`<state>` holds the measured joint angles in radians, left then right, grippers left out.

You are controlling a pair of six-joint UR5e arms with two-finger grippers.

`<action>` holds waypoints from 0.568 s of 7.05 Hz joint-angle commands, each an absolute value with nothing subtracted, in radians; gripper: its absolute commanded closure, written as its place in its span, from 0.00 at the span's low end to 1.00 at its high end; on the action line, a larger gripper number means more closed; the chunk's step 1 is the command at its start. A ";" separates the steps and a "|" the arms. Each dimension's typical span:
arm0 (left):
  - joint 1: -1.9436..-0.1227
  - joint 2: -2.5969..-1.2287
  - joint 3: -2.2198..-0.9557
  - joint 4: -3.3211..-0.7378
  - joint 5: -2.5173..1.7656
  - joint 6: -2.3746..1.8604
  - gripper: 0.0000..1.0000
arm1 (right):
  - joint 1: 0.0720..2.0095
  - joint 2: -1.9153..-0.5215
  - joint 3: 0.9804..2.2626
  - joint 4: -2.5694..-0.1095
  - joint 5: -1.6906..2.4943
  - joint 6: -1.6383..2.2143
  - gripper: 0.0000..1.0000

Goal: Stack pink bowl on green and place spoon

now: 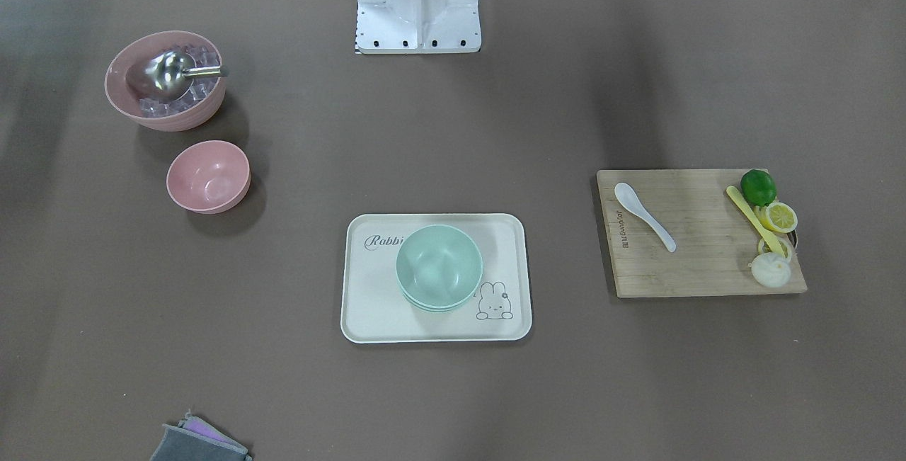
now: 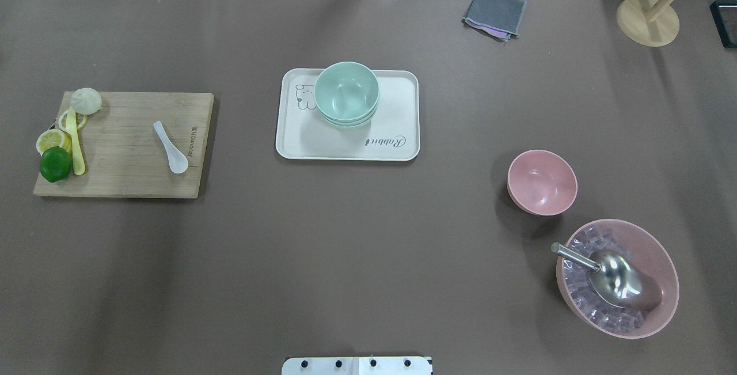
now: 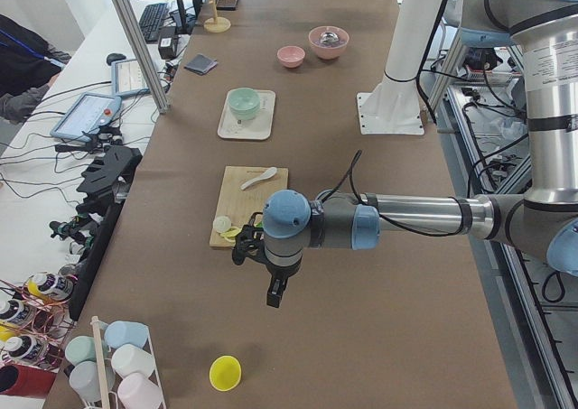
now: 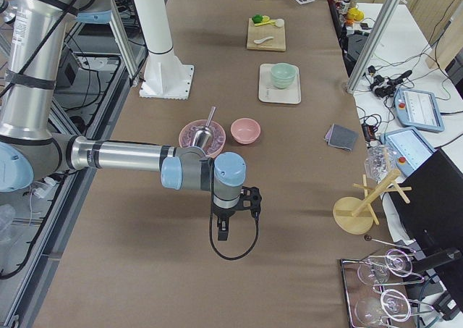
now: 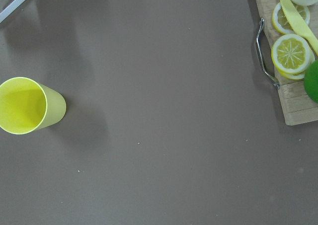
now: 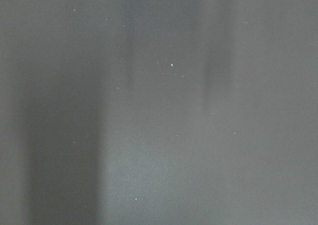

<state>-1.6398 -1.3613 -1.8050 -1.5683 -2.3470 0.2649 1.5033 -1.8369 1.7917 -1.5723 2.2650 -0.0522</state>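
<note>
A small empty pink bowl stands on the brown table, to the right of centre in the overhead view. A stack of green bowls sits on a cream rabbit tray in the middle. A white spoon lies on a wooden cutting board at the left. My left gripper shows only in the left side view, hanging over bare table beyond the board. My right gripper shows only in the right side view, over bare table past the pink bowls. I cannot tell whether either is open or shut.
A large pink bowl with ice cubes and a metal scoop stands beside the small pink bowl. A lime, lemon slices, a yellow knife and a white onion lie on the board's end. A yellow cup, a grey cloth and a wooden stand are nearby.
</note>
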 commanded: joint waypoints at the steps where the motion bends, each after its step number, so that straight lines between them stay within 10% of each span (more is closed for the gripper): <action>1: -1.640 -1.364 -1.807 -1.571 -2.345 0.270 0.02 | 1.503 -1.838 1.792 -1.572 2.266 -0.052 0.00; 4: -1.640 -1.365 -1.844 -1.574 -2.344 0.270 0.02 | 1.503 -1.830 1.804 -1.569 2.263 -0.054 0.00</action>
